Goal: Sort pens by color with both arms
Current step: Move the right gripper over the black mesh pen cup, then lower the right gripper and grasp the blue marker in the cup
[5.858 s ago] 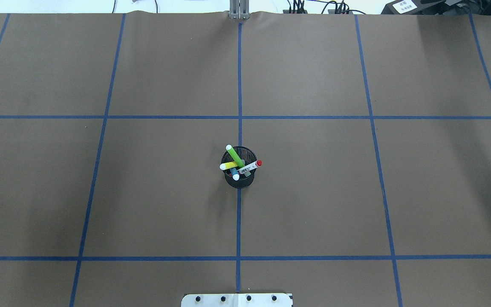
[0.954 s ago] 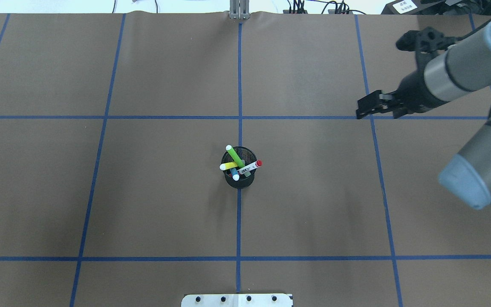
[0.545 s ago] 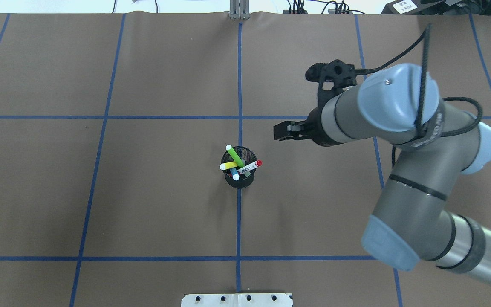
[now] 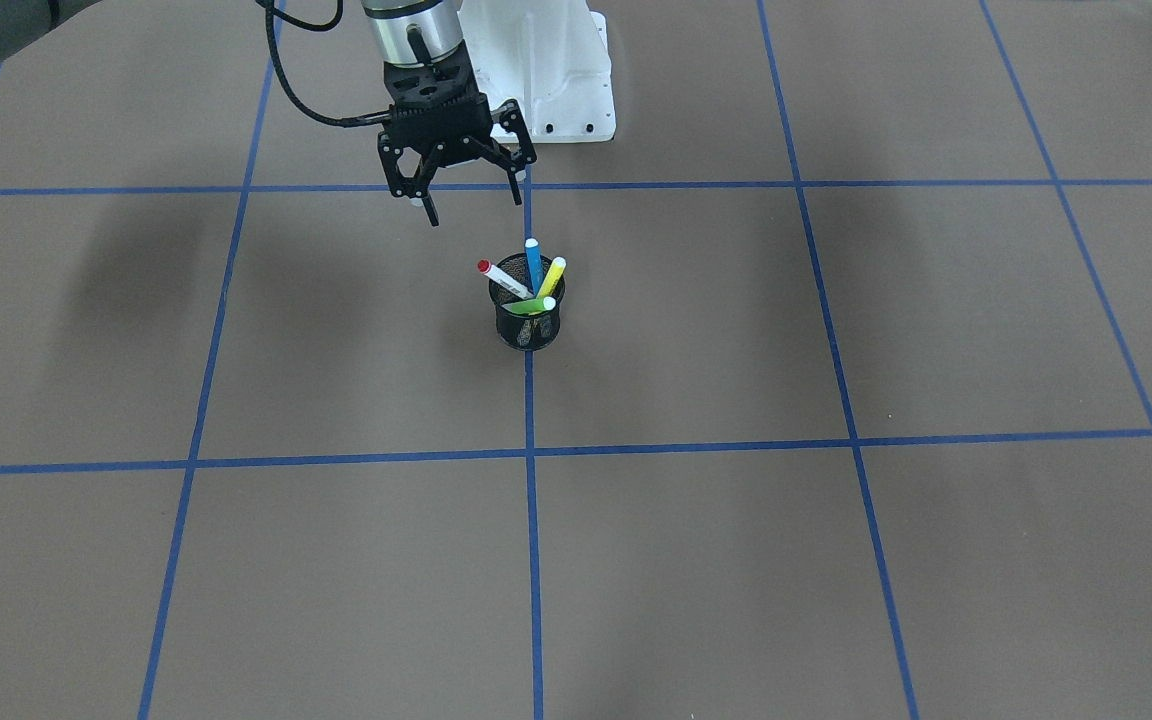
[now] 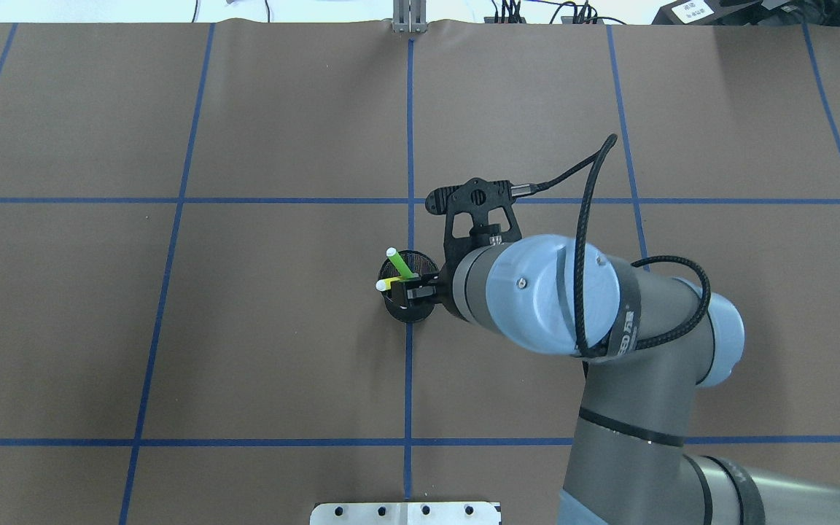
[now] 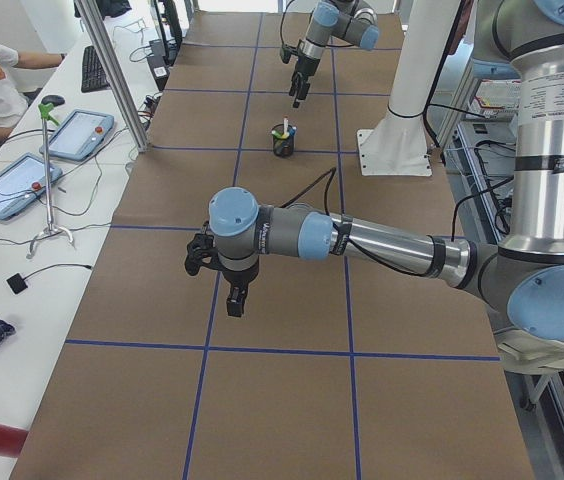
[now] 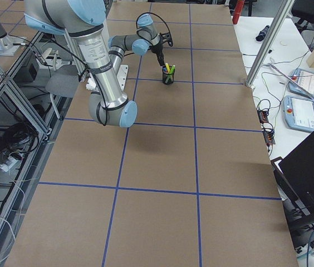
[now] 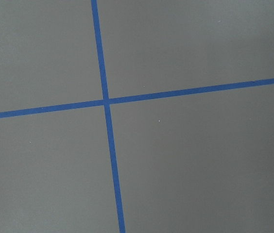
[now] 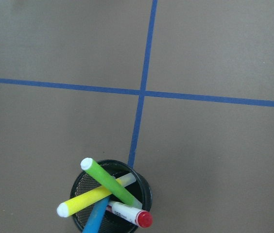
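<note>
Brown paper covered the whole worktop (image 4: pixel 836 560), split into big squares by blue tape lines (image 4: pixel 528 500). Smack on one of those lines stood the black mesh cup (image 4: pixel 528 325), and all four pens were in it, leaning out over the rim: the blue pen (image 4: pixel 534 262), the yellow pen (image 4: pixel 553 275), the light green pen (image 4: pixel 536 305) and the white pen with red ends (image 4: pixel 499 279). The green one lay crossed over the yellow.

The right hand (image 4: pixel 473 205) hung above the cup pointing down, its fingers spread wide and gripping nothing, clear of the pens.

The left hand (image 6: pixel 237 300) was well away from the cup, toward the robot's left end of the worktop, also pointing down above the paper. Only the side camera caught it, so I couldn't tell if it was spread or closed. Its wrist camera showed just a tape crossing.
</note>
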Available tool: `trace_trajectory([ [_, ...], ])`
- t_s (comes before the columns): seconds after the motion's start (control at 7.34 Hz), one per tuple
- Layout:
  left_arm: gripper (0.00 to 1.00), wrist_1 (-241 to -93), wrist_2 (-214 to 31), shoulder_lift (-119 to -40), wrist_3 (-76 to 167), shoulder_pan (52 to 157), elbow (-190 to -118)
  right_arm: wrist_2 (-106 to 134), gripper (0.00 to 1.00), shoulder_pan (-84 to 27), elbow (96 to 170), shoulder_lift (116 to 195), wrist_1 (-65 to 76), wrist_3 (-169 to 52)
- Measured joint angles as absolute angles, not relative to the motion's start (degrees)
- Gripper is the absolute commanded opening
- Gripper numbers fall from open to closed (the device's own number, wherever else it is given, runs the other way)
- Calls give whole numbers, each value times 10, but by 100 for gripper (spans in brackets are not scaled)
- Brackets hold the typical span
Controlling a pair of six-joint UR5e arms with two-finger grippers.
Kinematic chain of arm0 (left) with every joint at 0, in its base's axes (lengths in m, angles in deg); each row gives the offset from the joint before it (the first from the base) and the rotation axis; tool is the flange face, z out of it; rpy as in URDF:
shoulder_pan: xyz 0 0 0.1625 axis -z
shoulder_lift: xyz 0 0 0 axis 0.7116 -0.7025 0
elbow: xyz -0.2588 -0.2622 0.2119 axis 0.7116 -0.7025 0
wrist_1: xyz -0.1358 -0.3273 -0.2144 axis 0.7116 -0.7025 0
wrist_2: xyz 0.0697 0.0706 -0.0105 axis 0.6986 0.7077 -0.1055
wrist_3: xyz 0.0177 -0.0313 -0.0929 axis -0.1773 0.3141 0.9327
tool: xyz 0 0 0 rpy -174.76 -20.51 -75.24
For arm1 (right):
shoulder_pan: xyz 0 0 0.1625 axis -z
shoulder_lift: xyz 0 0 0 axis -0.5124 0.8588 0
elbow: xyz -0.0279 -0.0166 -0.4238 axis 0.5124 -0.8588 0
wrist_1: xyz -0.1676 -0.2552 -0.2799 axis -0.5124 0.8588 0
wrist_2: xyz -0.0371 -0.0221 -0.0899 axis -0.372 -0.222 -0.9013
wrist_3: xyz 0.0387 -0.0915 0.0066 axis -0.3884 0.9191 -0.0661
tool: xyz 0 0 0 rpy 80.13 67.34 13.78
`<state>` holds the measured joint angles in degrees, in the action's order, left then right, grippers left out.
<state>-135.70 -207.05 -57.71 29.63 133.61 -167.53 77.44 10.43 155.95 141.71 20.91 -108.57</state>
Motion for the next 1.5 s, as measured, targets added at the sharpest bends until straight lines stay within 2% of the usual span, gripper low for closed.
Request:
trace_trajectory([
  [0.14,100,-1357,-2071,-577,296,1336,-1675,740,76,127,1556,1417,209,-1083],
  [0.41,100,-1357,-2071,-576,297,1336,-1675,713,79,147,1533,1400,207,-1055],
  [0.68,100,-1357,-2071,-576,298,1335,-1675,707,60,151,1504,1375,205,-1019],
  [0.82,100,-1357,-2071,-576,299,1335,-1675,706,54,151,1496,1370,201,-1015],
  [0.95,100,-1357,-2071,-576,299,1335,-1675,705,51,152,1488,1368,193,-1016],
  [1.5,100,-1357,-2073,-576,300,1336,-1675,696,51,151,1455,1367,144,-1023],
])
